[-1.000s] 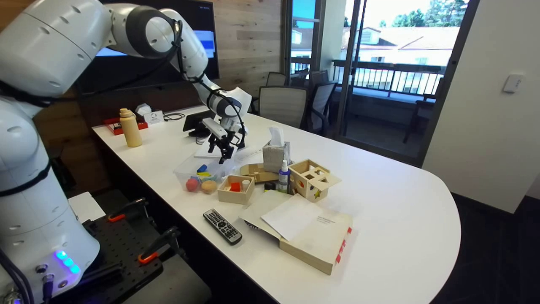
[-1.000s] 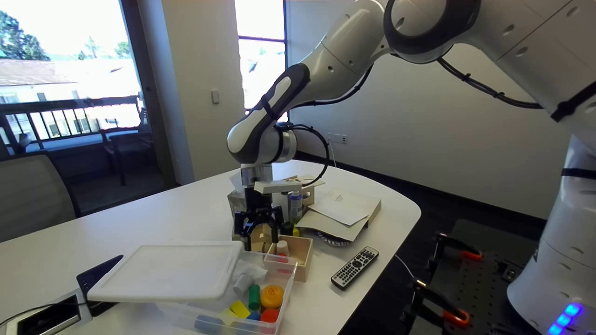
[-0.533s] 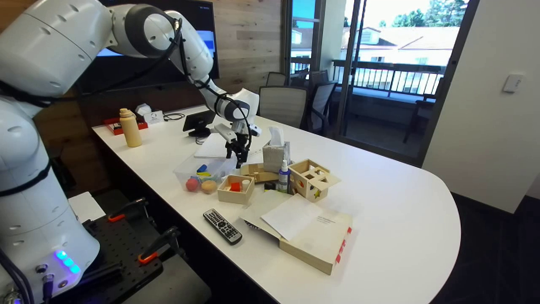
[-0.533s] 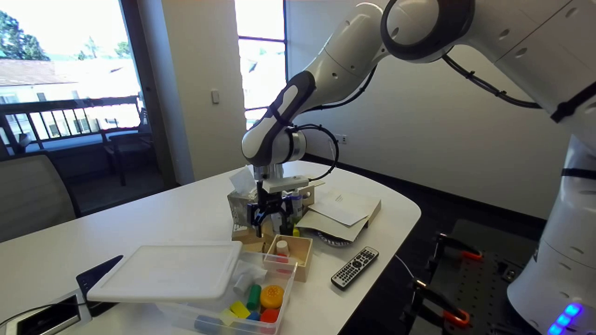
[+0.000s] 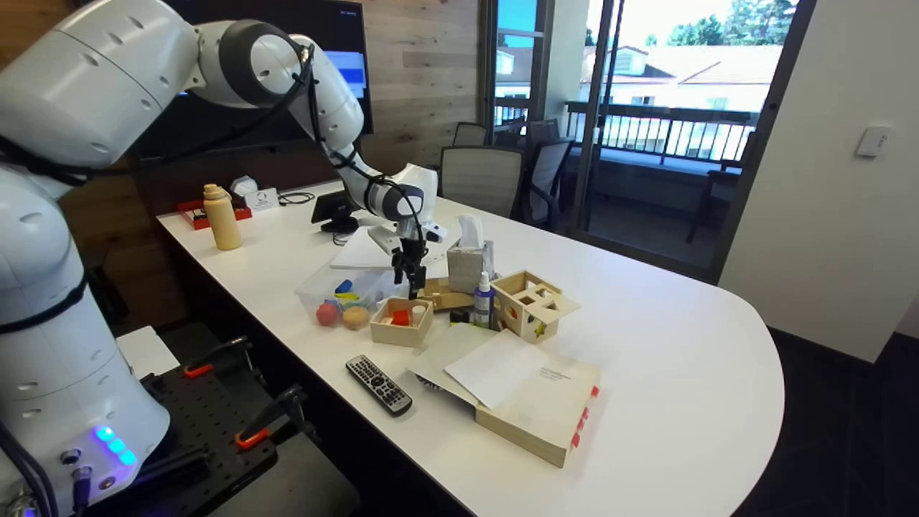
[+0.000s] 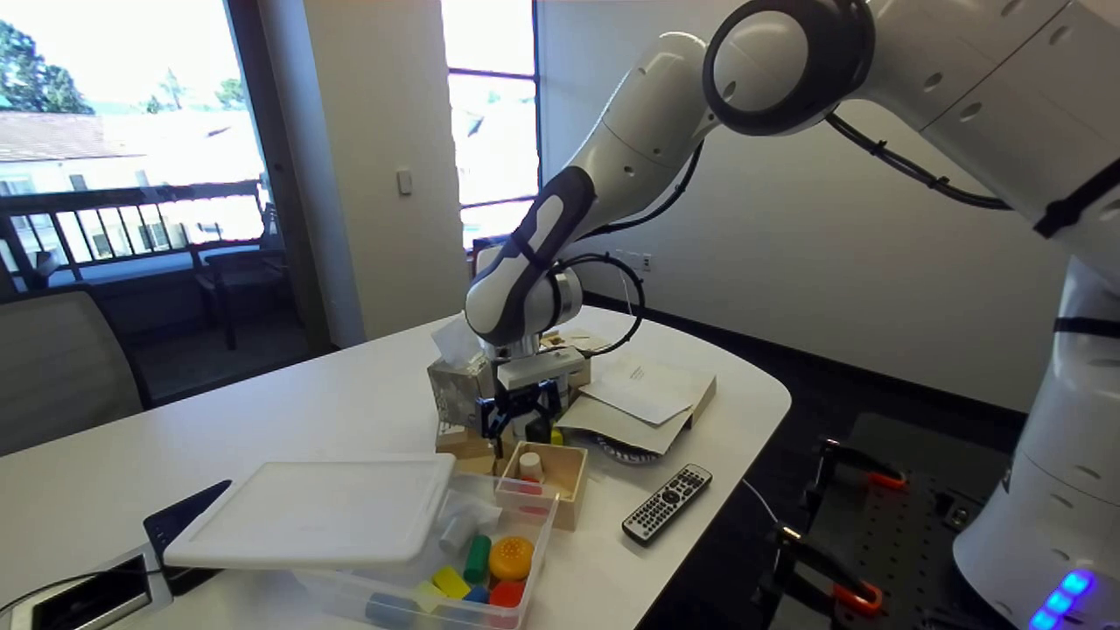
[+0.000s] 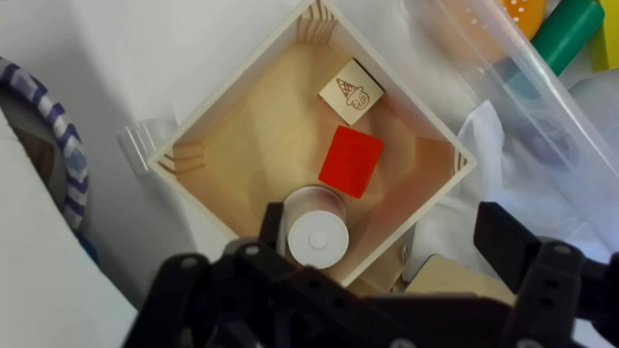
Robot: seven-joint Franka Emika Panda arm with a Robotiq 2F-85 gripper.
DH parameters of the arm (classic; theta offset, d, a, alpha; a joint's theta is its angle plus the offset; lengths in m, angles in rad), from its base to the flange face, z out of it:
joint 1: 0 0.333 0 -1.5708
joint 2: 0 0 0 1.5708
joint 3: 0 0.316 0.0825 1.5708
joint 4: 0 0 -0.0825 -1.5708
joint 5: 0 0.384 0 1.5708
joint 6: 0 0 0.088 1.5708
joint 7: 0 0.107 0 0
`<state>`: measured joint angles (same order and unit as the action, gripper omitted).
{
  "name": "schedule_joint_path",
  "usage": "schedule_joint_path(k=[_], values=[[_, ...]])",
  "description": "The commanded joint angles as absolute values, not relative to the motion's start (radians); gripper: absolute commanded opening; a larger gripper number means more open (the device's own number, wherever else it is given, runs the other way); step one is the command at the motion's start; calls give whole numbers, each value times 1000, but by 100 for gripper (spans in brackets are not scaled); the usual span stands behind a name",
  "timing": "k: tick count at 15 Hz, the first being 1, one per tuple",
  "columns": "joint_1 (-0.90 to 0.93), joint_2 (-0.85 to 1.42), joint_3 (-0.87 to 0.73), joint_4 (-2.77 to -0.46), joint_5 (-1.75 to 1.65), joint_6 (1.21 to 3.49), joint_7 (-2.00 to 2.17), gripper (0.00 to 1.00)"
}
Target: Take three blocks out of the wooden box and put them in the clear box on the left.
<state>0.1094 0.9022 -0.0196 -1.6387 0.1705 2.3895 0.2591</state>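
A gripper [image 7: 382, 217], its fingers spread wide with nothing held, hangs above the edge of a small wooden box [image 7: 242, 140] on a white table [image 5: 646, 345], where a red block [image 7: 350, 161], a pale block [image 7: 351, 92] printed with an ice-cream cone and an upright white cylinder [image 7: 317, 239], apparently the three pieces wanted, sit inside. The clear box [image 6: 540, 560], their destination, stands just beside it; from here I cannot tell whether the two touch, and a white panel [image 6: 324, 507] screens part of the clear box in an exterior view. The step in hand looks like lining up the first grasp, and the gripper should come further over the wooden box before it drops: in the wrist view one finger overlaps the white cylinder while the other hangs out past the rim, so a straight descent risks knocking wood. The red block, near the middle, seems the kindest first pick; a slight wrist turn should square the pads to its long sides, with the jaws drawn in enough to fit between the walls. The pale block, close to one wall, leaves a finger little room. Once pinched, a block wants lifting clear of both rims, then lowering gently.
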Motion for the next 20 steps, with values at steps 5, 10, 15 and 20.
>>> schedule_joint_path(k=[5, 10, 15, 20], values=[[136, 946, -60, -1635, 130, 2455, 329, 100], [151, 972, -82, -1628, 120, 2486, 350, 100], [169, 993, -94, -1621, 104, 2512, 373, 100], [182, 994, -102, -1621, 100, 2515, 386, 100]])
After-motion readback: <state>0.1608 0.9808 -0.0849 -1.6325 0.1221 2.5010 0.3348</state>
